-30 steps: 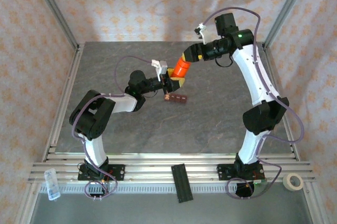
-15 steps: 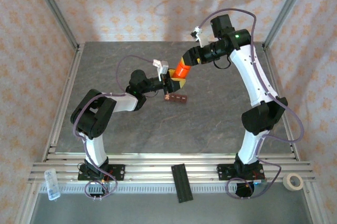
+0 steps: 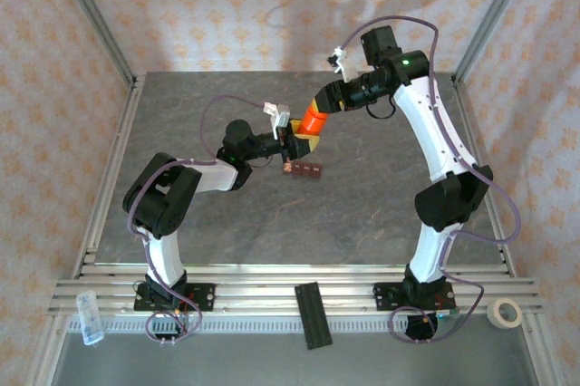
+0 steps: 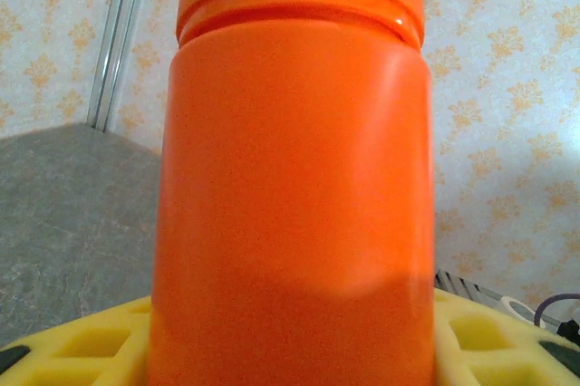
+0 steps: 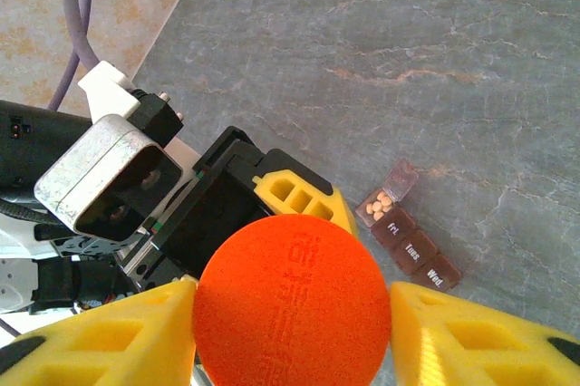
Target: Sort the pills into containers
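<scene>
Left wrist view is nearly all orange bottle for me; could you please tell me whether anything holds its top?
Observer: The right jaws flank the orange bottle at its cap, both seemingly touching it.
Operator: Thank you. Where is the pill organiser?
Observer: The pill organiser lies on the table just on the near side of the left jaws.
Operator: Is any compartment open?
Observer: One end compartment has its lid up, with small pale pills inside; the other three are shut.

A robot lab: a gray bench [image 3: 272, 223] lies under the left pincer [image 3: 304, 142], with shiny metal posts [image 3: 96, 14] and flowery walls [image 3: 227, 14] standing well behind it.
</scene>
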`<state>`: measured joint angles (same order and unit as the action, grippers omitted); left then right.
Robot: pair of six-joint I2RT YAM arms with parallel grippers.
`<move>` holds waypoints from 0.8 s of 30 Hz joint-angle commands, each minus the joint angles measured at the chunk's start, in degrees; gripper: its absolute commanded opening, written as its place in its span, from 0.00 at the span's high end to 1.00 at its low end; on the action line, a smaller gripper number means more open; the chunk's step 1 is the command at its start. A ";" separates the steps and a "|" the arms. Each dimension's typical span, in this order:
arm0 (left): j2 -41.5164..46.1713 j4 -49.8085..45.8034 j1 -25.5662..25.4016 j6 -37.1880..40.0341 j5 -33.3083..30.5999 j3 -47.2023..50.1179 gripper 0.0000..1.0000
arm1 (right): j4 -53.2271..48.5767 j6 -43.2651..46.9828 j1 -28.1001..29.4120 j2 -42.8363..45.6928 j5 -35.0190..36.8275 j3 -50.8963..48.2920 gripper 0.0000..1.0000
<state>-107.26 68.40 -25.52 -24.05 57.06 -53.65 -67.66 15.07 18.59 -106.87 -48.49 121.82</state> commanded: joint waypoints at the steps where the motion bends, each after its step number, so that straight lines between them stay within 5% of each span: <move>1: -0.22 3.38 0.29 -0.18 1.41 -2.86 1.00 | -0.19 -1.21 0.94 -1.13 1.06 -0.53 0.52; 9: -0.73 3.32 0.29 -0.20 1.22 -3.37 1.00 | 4.12 -13.37 3.50 -0.08 7.77 -5.61 0.57; 16: -0.95 3.24 0.29 -0.21 1.08 -3.53 1.00 | 14.04 -31.54 8.88 4.98 23.25 -16.47 0.56; 24: -1.08 3.19 0.29 0.06 0.98 -2.87 1.00 | 15.94 -33.70 9.73 5.50 24.37 -16.87 0.55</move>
<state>-110.02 63.37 -24.58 -24.47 57.58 -53.65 -49.84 -16.60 26.30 -100.03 -24.29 104.62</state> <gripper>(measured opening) 0.524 0.450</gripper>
